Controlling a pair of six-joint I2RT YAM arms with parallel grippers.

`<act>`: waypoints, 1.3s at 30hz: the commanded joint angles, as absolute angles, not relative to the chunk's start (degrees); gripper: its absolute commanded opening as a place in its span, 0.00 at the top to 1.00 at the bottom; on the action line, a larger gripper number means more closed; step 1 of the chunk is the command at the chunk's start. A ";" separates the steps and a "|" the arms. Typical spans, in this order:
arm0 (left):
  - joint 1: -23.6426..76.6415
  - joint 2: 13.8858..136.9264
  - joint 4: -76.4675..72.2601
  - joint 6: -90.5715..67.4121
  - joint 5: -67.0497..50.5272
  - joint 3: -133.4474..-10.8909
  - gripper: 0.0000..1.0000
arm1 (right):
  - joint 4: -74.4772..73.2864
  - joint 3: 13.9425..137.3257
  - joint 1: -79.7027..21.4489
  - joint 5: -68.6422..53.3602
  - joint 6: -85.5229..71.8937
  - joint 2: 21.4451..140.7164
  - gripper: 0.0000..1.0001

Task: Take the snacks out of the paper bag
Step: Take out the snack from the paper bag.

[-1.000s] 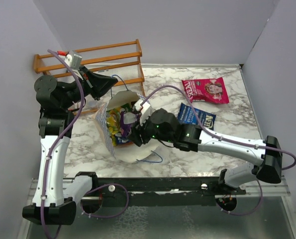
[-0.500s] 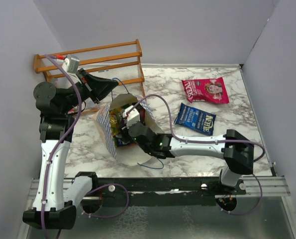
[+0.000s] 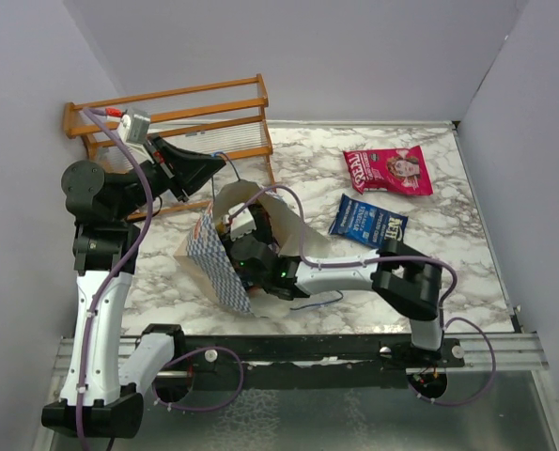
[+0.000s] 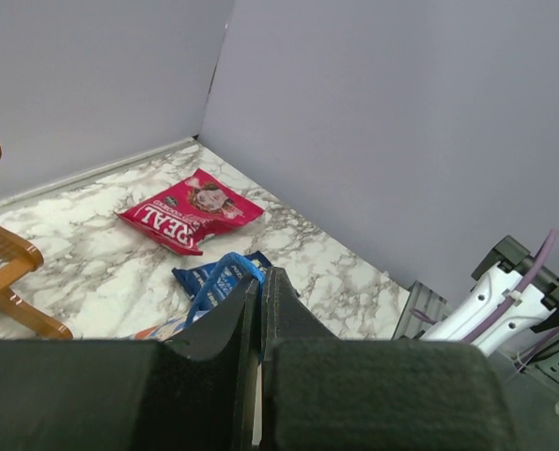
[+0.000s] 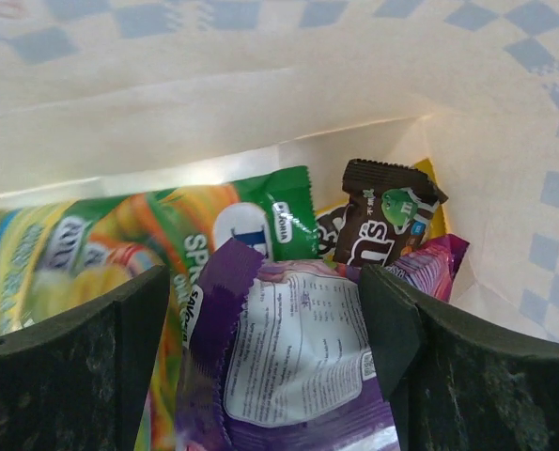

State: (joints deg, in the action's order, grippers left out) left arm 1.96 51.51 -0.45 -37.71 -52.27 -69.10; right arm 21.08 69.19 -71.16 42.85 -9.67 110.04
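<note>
Marble table (image 3: 453, 193) carries paper bag (image 3: 215, 268), pink packet (image 3: 389, 170), blue packet (image 3: 368, 225), wooden rack (image 3: 180, 108).

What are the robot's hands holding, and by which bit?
The left gripper pinches the cream paper bag's thin blue cord handle. The right gripper, open around a glossy purple packet, holds nothing.

The bag (image 5: 260, 94) is matt cream paper, the purple packet (image 5: 288, 366) and green packet (image 5: 166, 235) inside it glossy crinkled plastic film, the table (image 3: 448, 258) smooth marbled stone-look, the rack (image 3: 194, 90) at upper left varnished wood.
</note>
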 commanded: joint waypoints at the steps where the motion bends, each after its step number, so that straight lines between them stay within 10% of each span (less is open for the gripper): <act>1: 2.29 49.71 -5.39 -38.46 -53.05 -70.17 1.00 | 22.75 71.47 -70.84 45.89 -8.67 113.78 0.19; 9: 2.30 49.63 -3.04 -36.01 -52.43 -69.92 1.00 | 20.93 71.68 -70.75 43.04 -7.67 112.09 0.70; 14: 2.31 49.44 -0.24 -32.94 -50.78 -70.33 1.00 | 21.84 69.63 -70.75 39.31 -6.03 106.01 0.84; 39: 2.44 50.05 0.31 -31.88 -48.96 -68.87 1.00 | 18.98 64.67 -70.75 21.54 -10.64 78.70 0.89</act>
State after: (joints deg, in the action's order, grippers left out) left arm 2.02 50.46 3.68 -31.22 -50.09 -68.93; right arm 19.38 64.64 -70.76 25.21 -8.67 83.42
